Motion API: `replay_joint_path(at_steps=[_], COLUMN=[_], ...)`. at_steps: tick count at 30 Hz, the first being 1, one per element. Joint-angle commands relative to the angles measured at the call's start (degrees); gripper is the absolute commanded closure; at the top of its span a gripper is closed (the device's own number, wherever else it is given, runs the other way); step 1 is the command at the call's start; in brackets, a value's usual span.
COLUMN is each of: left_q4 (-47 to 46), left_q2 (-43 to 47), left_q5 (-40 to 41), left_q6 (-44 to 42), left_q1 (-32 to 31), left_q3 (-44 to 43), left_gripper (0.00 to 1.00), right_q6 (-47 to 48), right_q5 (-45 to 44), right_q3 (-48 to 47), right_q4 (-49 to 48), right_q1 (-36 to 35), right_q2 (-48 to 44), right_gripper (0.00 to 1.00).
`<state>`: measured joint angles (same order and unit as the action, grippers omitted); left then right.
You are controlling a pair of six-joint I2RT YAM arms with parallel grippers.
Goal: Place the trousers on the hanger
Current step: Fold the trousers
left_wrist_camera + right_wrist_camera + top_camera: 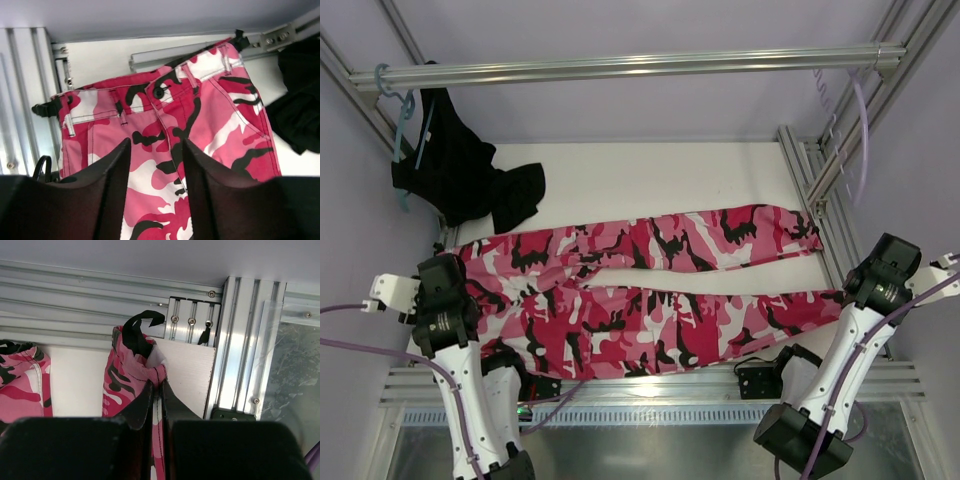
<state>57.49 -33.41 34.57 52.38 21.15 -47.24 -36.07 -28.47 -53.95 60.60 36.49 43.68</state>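
Top external view: the trousers (650, 290) lie flat across the white desk (650, 180), waistband to the left and both leg ends to the right. The hanger (862, 130) hangs by the frame at far right, well apart from the cloth. I cannot tell exactly what its hook sits on.
Left claw (156, 145): fingers apart, hovering over the fly just below the waistband button, holding nothing.
Right claw (157, 390): fingers together, clamped on the hem of the near leg.
Risk, one leg only: I have just one hem. Lifting from here would likely leave the far leg trailing, so the pair would drape lopsided.
Risk, slip: the bite looks thin, right at the hem edge. The weight of the cloth could pull it free mid-lift.
Risk, hanger: it is slender and seems to hang loose. A nudge from cloth or arm could swing it or knock it off.
Risk, snag: the leg ends lie close to the aluminium frame, so dragging sideways could catch there.
Risk, clutter: the black garment (470, 180) on the teal hanger (398, 120) sits near the waistband. My left arm could brush it when rising.
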Motion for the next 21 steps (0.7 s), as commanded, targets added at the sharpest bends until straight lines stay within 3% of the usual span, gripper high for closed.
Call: replay_joint_path(at_steps=[1,5,6,12,18,21], left_q4=[5.24,12.01,12.55,13.70,6.25,1.92], left_q2=[-0.69,-5.41,-6.74,-17.19,-20.82,-20.73], left_q5=[6.90,9.73,9.38,2.36,-7.05,-6.62], left_q6=[6.41,17.27,18.27,22.59,16.89,13.28], left_q1=[0.39,0.39,0.47,6.00,21.38,22.71], left_q3=[-1.44,-1.97,-1.80,-0.04,3.91,4.97], left_gripper=[0.52,0.26,0.23,0.20,0.24,0.12], right_q6=[1.09,0.92,0.83,1.45,1.01,0.83], right_q5=[1.13,3.77,4.90,6.59,10.62,11.68], right_q3=[-0.63,-0.45,-0.28,0.34,1.04,1.83], right_q4=[-2.15,-3.03,-3.81,-6.01,-8.38,-10.14], right_q1=[0.34,0.34,0.34,0.34,0.34,0.34], right_q2=[0.70,0.79,0.97,2.28,4.39,5.27], right_gripper=[0.96,0.96,0.96,0.96,0.96,0.96])
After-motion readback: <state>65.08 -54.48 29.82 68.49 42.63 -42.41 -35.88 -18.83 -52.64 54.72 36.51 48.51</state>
